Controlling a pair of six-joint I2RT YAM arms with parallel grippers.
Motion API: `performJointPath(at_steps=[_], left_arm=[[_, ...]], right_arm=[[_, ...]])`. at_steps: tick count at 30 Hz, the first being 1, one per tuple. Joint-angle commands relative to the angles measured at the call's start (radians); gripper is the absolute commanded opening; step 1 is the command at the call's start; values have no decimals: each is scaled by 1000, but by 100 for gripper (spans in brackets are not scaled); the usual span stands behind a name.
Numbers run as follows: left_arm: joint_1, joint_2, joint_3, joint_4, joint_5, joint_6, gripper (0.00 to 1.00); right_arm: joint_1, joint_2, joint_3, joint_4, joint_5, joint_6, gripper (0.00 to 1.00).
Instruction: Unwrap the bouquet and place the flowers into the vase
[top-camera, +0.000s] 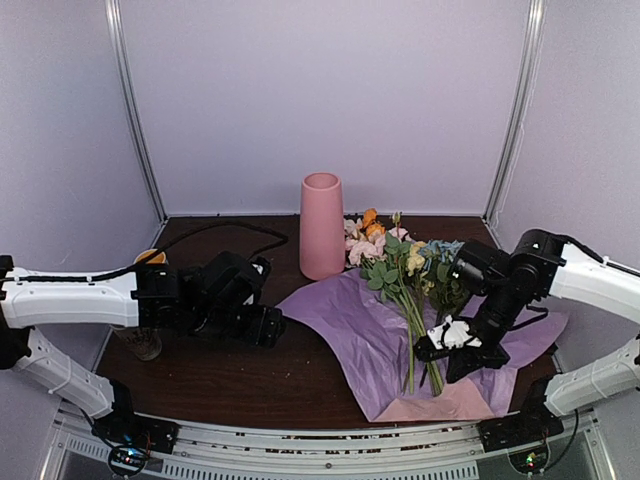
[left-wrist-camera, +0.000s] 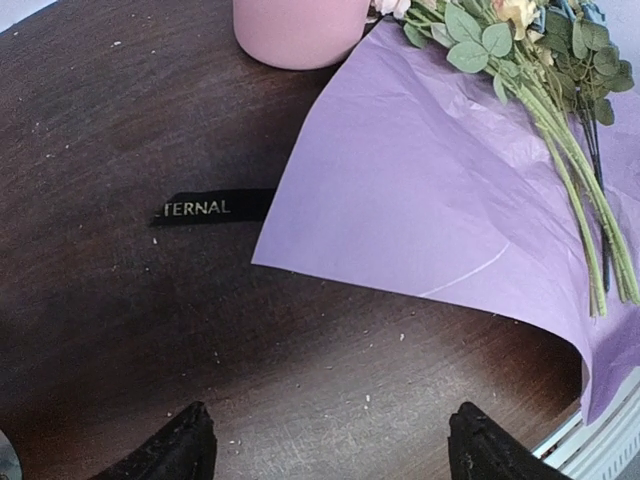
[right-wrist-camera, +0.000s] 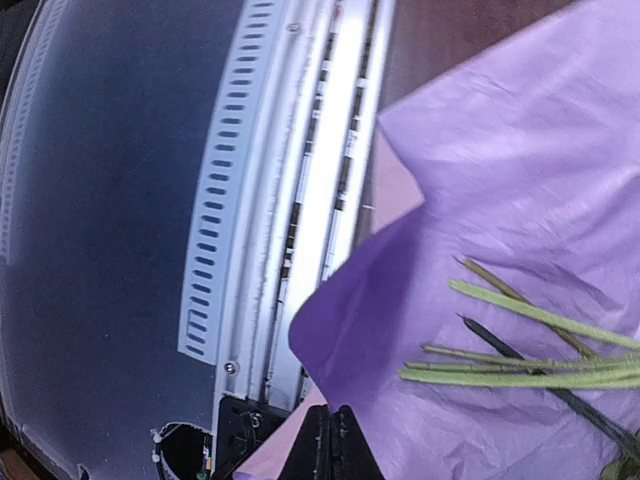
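The bouquet lies unwrapped. Its lilac tissue paper (top-camera: 345, 320) (left-wrist-camera: 400, 190) (right-wrist-camera: 520, 150) is spread flat on the dark table, and the flowers (top-camera: 400, 265) (left-wrist-camera: 560, 110) lie on it with their stems (right-wrist-camera: 540, 350) pointing toward the near edge. A tall pink vase (top-camera: 321, 225) (left-wrist-camera: 300, 30) stands upright just behind the paper's left part. The black ribbon (left-wrist-camera: 205, 208) lies flat on the table, partly under the paper. My left gripper (top-camera: 270, 325) (left-wrist-camera: 335, 450) hovers open over bare table left of the paper. My right gripper (top-camera: 452, 352) (right-wrist-camera: 340, 425) is shut on a raised fold of the paper near the stem ends.
A mug (top-camera: 150, 258) sits at the far left behind my left arm, and another vessel (top-camera: 140, 345) stands under that arm. A black cable (top-camera: 230, 232) runs along my left arm. The metal rail (right-wrist-camera: 300, 200) borders the table's near edge, right beside the pinched paper.
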Motion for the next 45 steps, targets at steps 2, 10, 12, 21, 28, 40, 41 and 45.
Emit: performJointPath(at_steps=[2,10,12,21,28,40,41,45], left_arm=[[13,44,92,-63,-51,15,82],[19,88,208,-89,-96,34,83],[25,112,240,-86,-105,53,83],[28,359,498,-8,-15,316,82],[28,585,662,33,178,423,79],[27,756,597,37,369,608,66],[27,778,602,15,360,620,65],[27,796,538,29,315,647,64]], right_arm=[[230,-1,11,-1,22,71,0],[601,101,13,9,49,97,5],[682,148,7,22,47,97,9],[677,62,117,-30,138,48,36],[100,-91,189,-103,90,-165,36],[-731,39,-172,204,279,-193,35],[-753,73,-190,230,308,-196,35],[-818,208,-219,353,381,-185,34]])
